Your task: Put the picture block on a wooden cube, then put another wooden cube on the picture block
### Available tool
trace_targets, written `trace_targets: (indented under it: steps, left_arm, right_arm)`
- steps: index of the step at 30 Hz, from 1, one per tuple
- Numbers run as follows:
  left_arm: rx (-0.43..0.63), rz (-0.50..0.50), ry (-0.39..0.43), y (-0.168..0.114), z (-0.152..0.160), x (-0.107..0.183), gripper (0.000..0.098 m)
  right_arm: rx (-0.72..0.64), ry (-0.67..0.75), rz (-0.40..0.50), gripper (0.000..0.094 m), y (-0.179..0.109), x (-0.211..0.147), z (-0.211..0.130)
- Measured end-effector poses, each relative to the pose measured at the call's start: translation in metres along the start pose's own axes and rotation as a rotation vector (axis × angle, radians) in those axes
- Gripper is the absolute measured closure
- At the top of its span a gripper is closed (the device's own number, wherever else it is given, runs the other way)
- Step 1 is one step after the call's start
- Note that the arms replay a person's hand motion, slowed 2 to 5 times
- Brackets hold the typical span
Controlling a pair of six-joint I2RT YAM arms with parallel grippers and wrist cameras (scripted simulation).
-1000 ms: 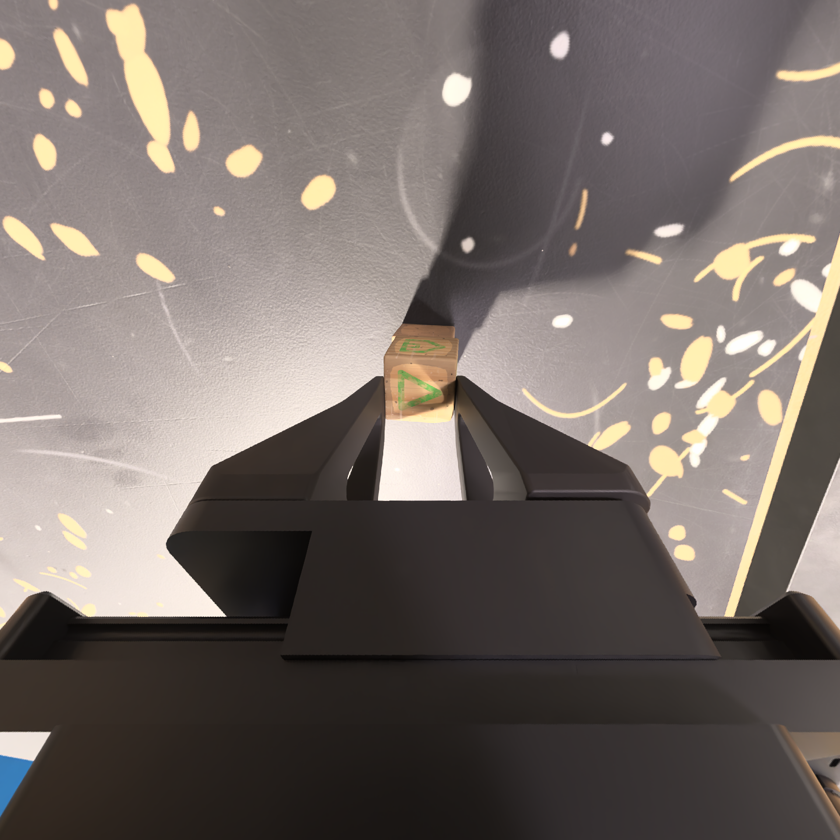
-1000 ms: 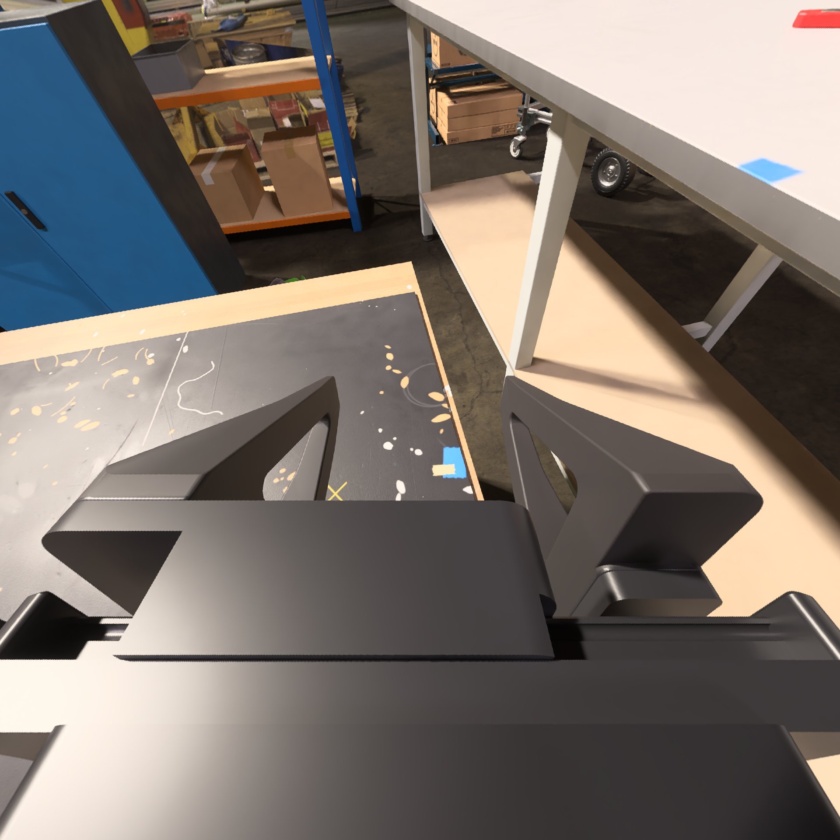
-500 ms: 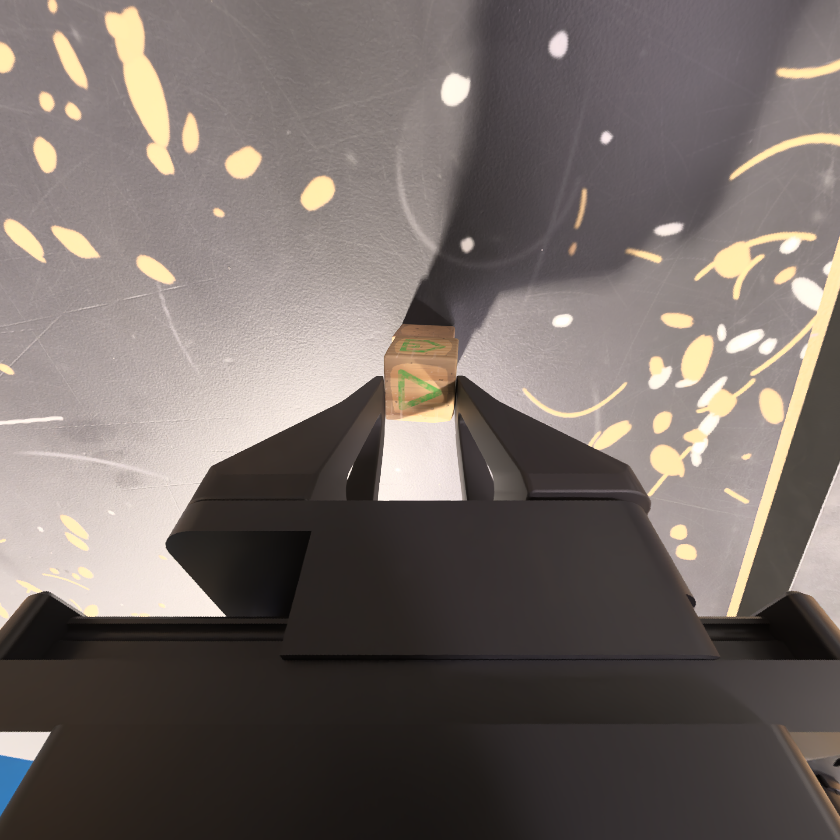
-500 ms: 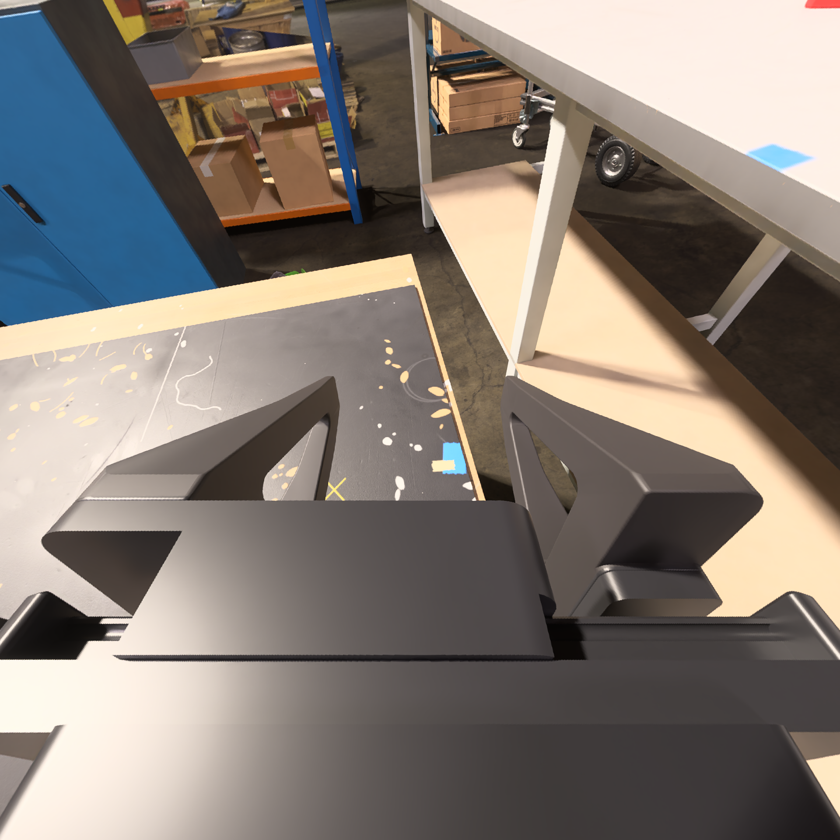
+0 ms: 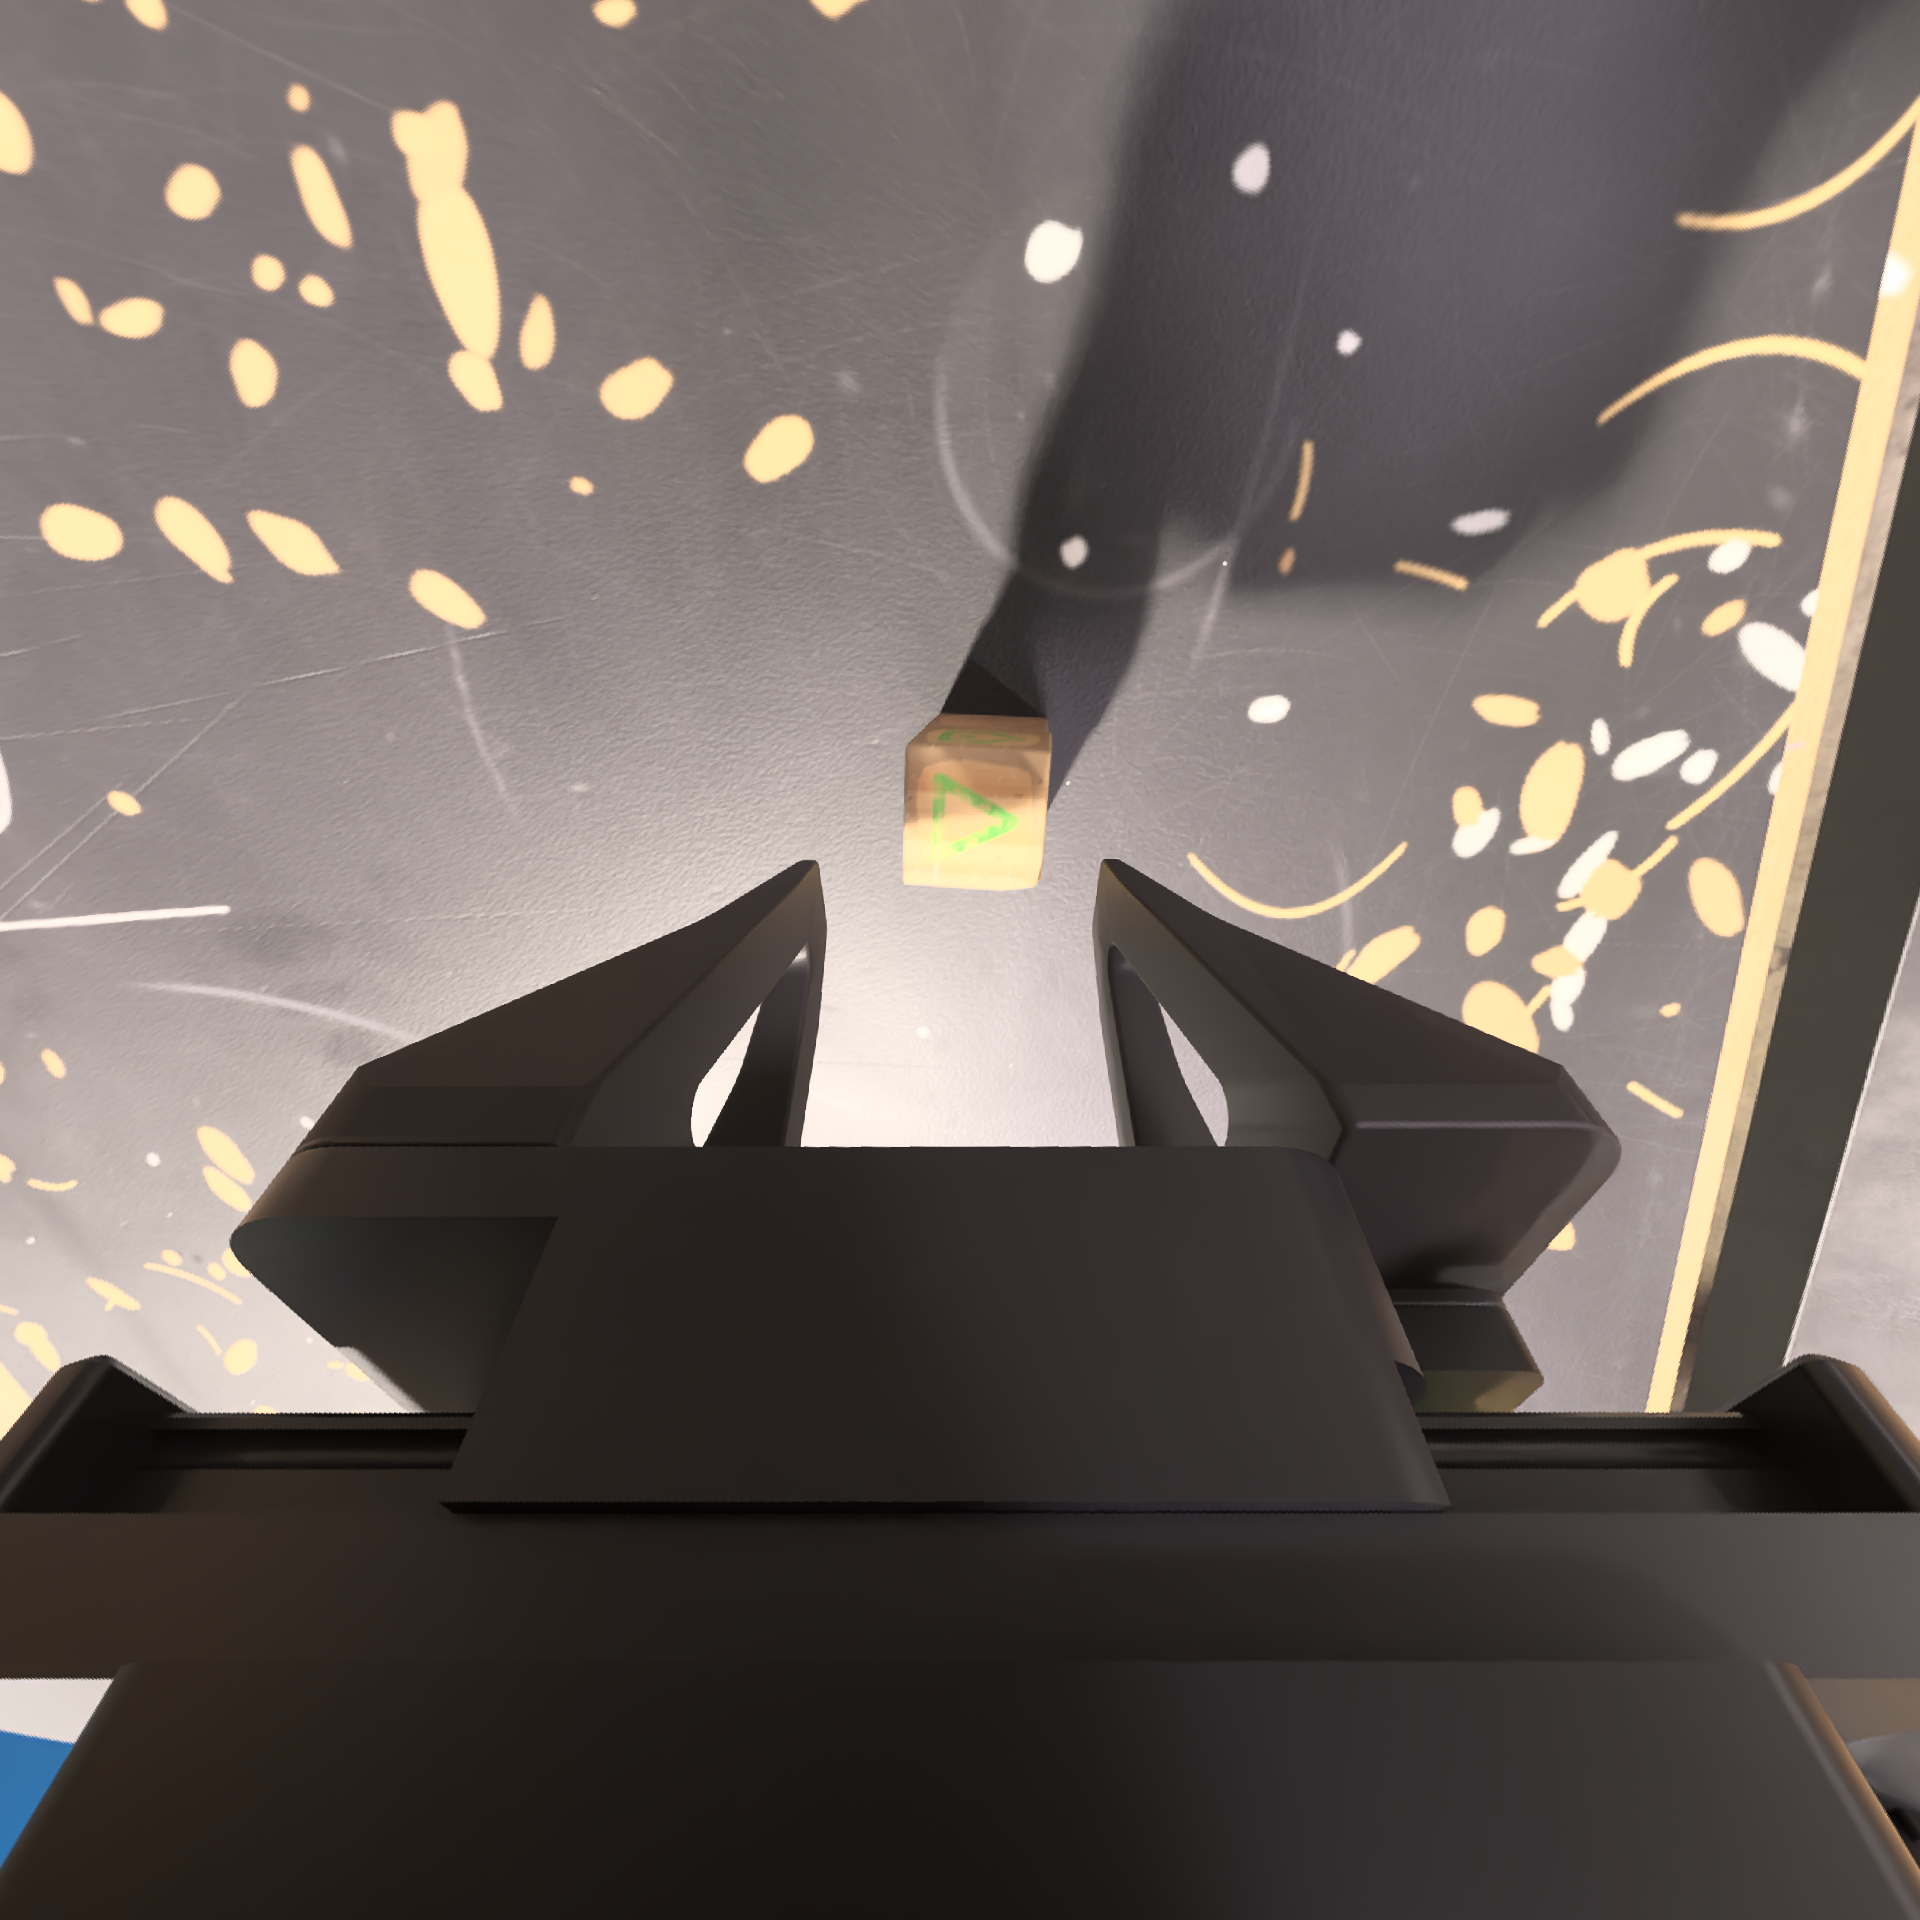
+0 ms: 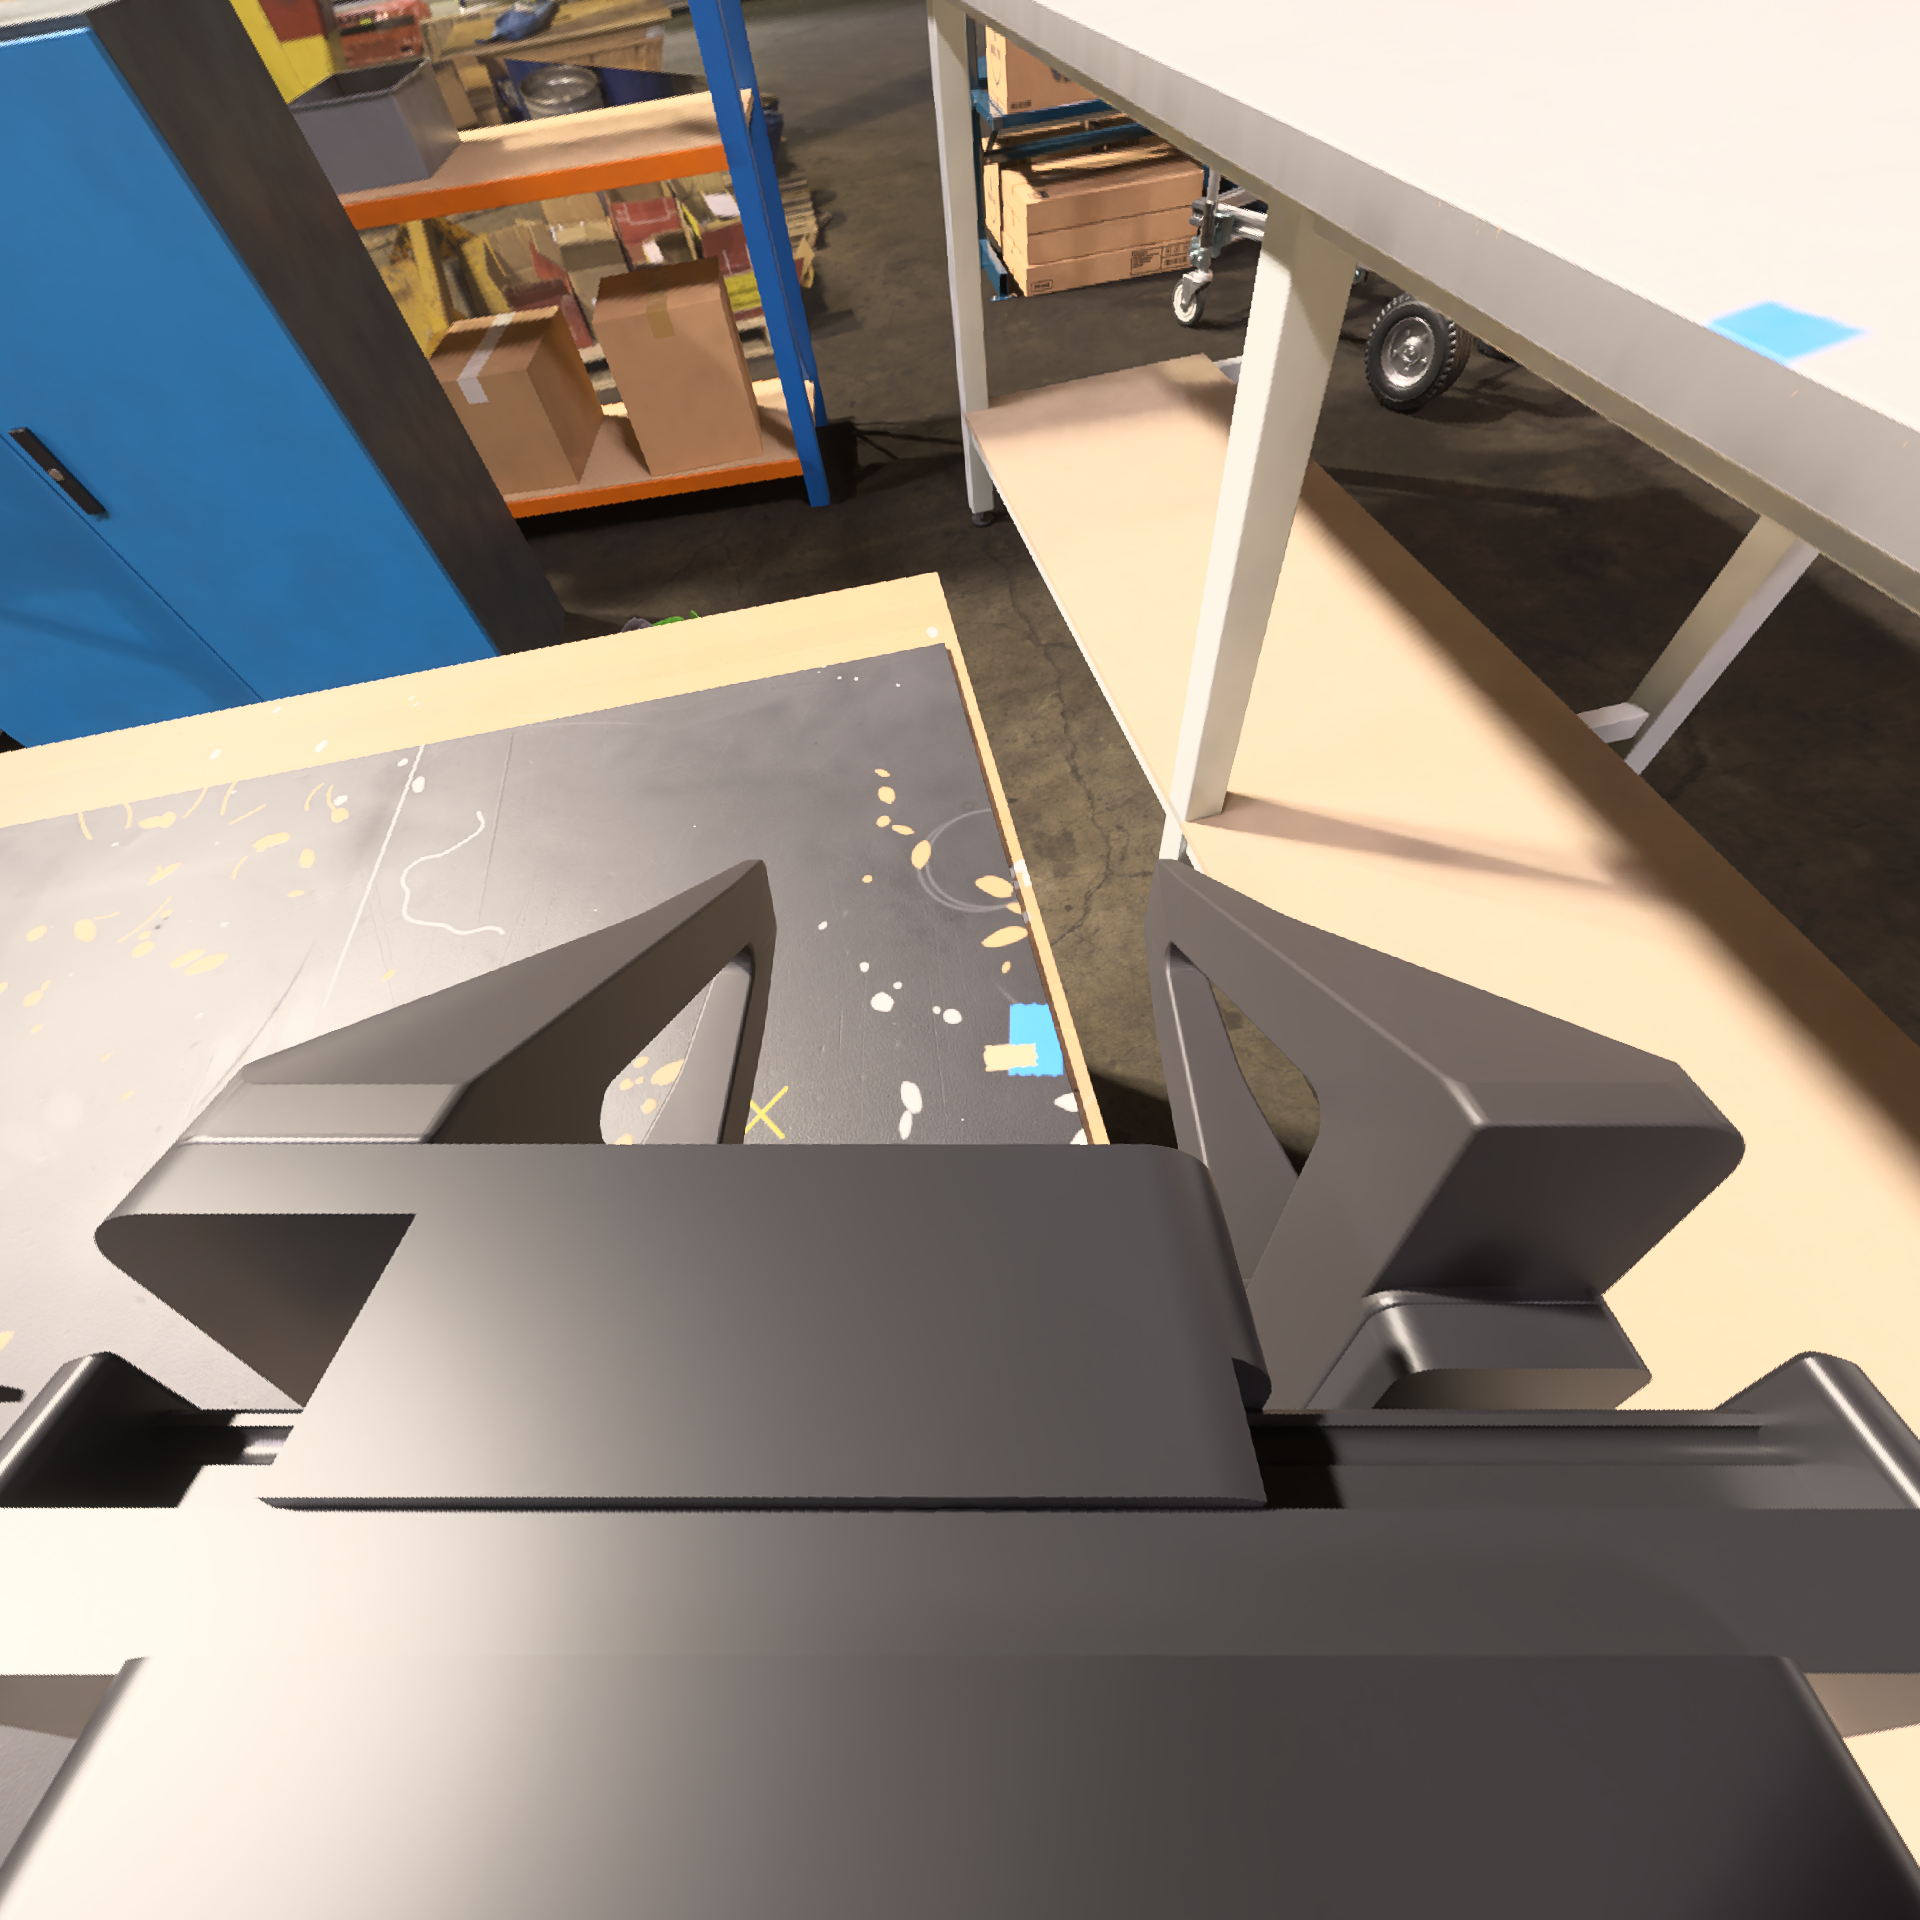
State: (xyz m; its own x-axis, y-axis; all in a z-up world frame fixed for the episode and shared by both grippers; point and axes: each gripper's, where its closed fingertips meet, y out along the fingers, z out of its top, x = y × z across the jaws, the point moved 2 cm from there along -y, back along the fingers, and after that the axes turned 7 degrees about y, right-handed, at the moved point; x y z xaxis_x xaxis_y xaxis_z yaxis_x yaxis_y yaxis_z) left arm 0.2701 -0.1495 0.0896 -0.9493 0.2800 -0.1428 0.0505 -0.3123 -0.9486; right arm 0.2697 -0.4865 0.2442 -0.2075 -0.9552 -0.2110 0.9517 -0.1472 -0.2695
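My left gripper (image 5: 961,864) is spread wide, nothing in it. The small pale wooden picture block w/ green triangle outlines (image 5: 974,814) sits just past the tips, centred on the gap, not touching either finger. Looks like it's resting on the dark grey paint-splattered mat (image 5: 520,727), but can't tell if there's a cube under it from this angle. My right gripper (image 6: 961,868) is also wide open & empty, up over the mat's corner near a bit of blue tape (image 6: 1029,1039), w/ a white table (image 6: 1558,156) off to the side.
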Motion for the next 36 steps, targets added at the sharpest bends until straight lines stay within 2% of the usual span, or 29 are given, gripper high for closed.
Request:
trace_targets:
  steps: [5, 10, 16, 22, 28, 32, 36]
  left_arm:
    - [0.068, 0.071, -0.041, -0.03, -0.007, -0.011, 0.054]
    - [0.111, 0.201, -0.124, -0.066, -0.031, -0.03, 0.0531]
    - [0.136, 0.378, -0.324, -0.114, -0.087, -0.057, 0.0545]
    - [0.099, 0.505, -0.552, -0.152, -0.166, -0.074, 0.0561]
    - [0.02, 0.461, -0.689, -0.155, -0.237, -0.065, 0.0549]
    - [-0.037, 0.435, -0.699, -0.144, -0.273, -0.053, 0.0547]
    - [-0.061, 0.41, -0.692, -0.13, -0.295, -0.042, 0.0542]
  right_arm:
    - [0.0, 0.007, 0.001, 0.0332, -0.001, 0.002, -0.001]
    - [0.0, 0.017, 0.0, 0.0332, -0.002, 0.006, -0.001]
    - [0.002, 0.035, 0.001, 0.0332, -0.004, 0.01, -0.001]
    - [0.012, 0.052, -0.002, 0.0333, -0.005, 0.014, 0.001]
    - [0.011, 0.06, -0.003, 0.0333, -0.004, 0.016, 0.0]
    - [0.01, 0.057, -0.01, 0.0334, -0.004, 0.017, 0.001]
    - [0.007, 0.05, -0.013, 0.0334, -0.002, 0.016, 0.0]
